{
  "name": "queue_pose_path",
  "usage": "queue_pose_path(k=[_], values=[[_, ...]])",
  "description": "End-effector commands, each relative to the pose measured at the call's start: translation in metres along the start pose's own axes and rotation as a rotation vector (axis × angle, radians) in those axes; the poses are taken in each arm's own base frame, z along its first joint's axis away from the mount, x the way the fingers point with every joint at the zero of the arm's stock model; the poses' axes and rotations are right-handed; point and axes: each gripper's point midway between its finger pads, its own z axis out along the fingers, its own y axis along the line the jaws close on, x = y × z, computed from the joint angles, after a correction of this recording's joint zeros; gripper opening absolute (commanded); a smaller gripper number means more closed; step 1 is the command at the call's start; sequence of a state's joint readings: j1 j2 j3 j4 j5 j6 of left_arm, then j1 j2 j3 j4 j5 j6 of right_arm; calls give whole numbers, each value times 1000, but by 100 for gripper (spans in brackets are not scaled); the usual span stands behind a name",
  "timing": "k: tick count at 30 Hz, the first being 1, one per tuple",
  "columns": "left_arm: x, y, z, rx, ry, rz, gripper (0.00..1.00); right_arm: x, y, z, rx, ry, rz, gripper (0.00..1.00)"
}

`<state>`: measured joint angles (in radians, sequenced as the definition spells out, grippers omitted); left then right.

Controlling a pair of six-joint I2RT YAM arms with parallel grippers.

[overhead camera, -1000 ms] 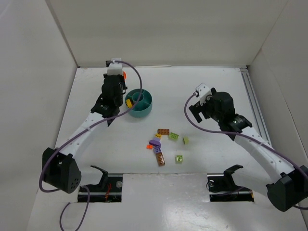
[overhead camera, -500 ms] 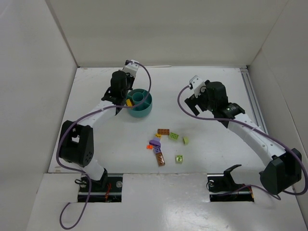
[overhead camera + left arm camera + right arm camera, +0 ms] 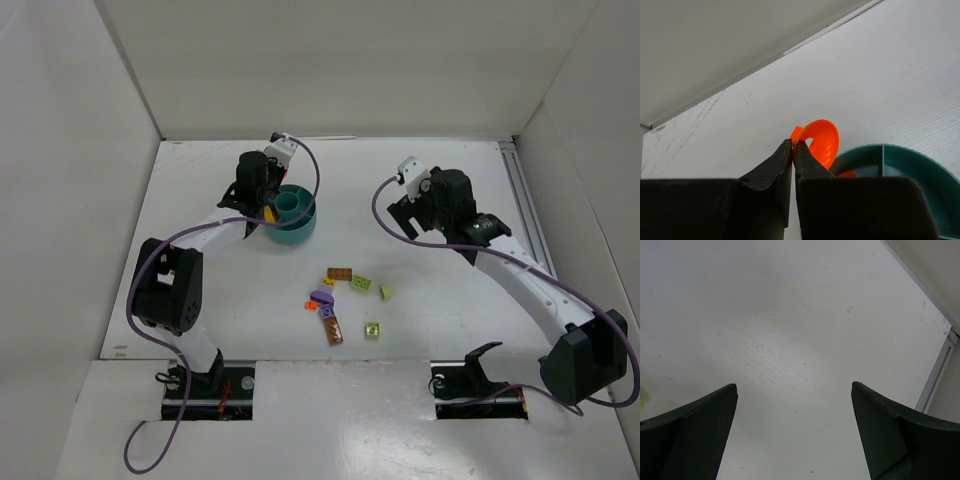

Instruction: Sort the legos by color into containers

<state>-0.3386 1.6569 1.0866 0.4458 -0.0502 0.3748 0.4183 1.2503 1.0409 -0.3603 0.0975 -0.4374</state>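
Note:
The round teal dish (image 3: pixel 297 226) stands at the back left of the table, with a yellow brick (image 3: pixel 269 212) in a left section. My left gripper (image 3: pixel 258 200) hangs over the dish's left rim. In the left wrist view the gripper (image 3: pixel 793 145) is shut on a thin round orange-red piece (image 3: pixel 822 142), just above the dish's rim (image 3: pixel 900 160). Another orange piece (image 3: pixel 847 174) lies in the dish. Loose legos lie mid-table: a brown one (image 3: pixel 339 273), green ones (image 3: pixel 361 283) and a purple one (image 3: pixel 322 297). My right gripper (image 3: pixel 403 212) is open and empty; the right wrist view (image 3: pixel 794 386) shows mostly bare table.
White walls close in the table on the left, back and right. A metal rail (image 3: pixel 523 205) runs along the right edge and also shows in the right wrist view (image 3: pixel 939 371). More bricks lie nearer the front: a brown-purple one (image 3: pixel 332 328) and a lime one (image 3: pixel 372 329).
My left gripper has swung right from the table left of the dish to over the dish's left rim, still holding the orange-red piece. My right gripper has shifted slightly back.

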Motion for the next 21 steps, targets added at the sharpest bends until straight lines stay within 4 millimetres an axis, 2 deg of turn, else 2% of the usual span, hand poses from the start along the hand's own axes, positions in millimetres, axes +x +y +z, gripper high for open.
queue_pose_path(k=[1,16,21], values=[[-7,3,5,-3,-35,12,0,-18,-18,-15,67,-49,29,100],[38,-14,2,22,77,-5,0,-9,-18,-15,67,-29,32,100],[36,-12,0,13,80,-14,0,-6,-19,-17,76,-27,32,100]])
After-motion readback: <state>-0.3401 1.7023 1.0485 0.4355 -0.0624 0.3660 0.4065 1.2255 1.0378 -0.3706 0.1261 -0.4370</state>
